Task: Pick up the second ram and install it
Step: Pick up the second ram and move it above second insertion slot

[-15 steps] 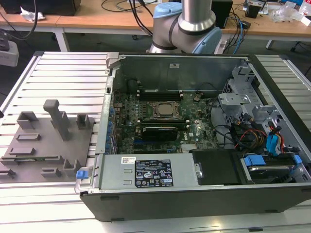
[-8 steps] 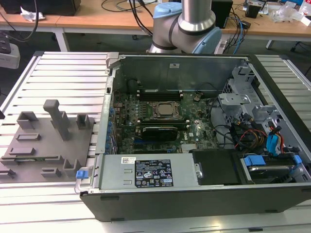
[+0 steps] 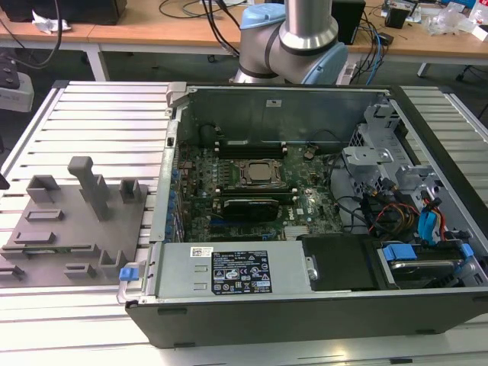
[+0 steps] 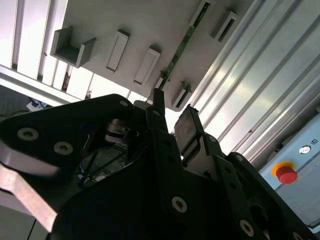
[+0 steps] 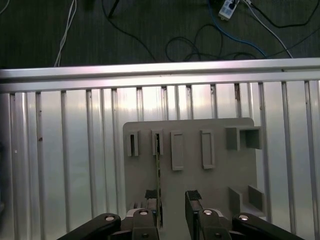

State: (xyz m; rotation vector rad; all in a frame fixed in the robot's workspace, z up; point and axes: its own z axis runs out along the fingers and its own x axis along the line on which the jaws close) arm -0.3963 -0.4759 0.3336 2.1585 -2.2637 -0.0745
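First wrist view, one ram (image 5: pixel 158 170), hand (image 5: pixel 172 196) spread

1. Claw (image 5: pixel 172 196): fingers (image 5: pixel 193 197) spread; the ram (image 5: pixel 158 170) stands on edge in the gap, just beside one finger.
2. Fixture plate (image 5: pixel 210 180): raised slot blocks (image 5: pixel 177 150) flank the ram; bare plate between them.
3. Tall post (image 3: pixel 95 194): rises above the fixture plate.
4. Computer case (image 3: pixel 305 320): open-topped; cables (image 3: pixel 389 210) crowd the exterior view's right side.
5. Counter (image 3: pixel 107 114): bare slats around the fixture plate.
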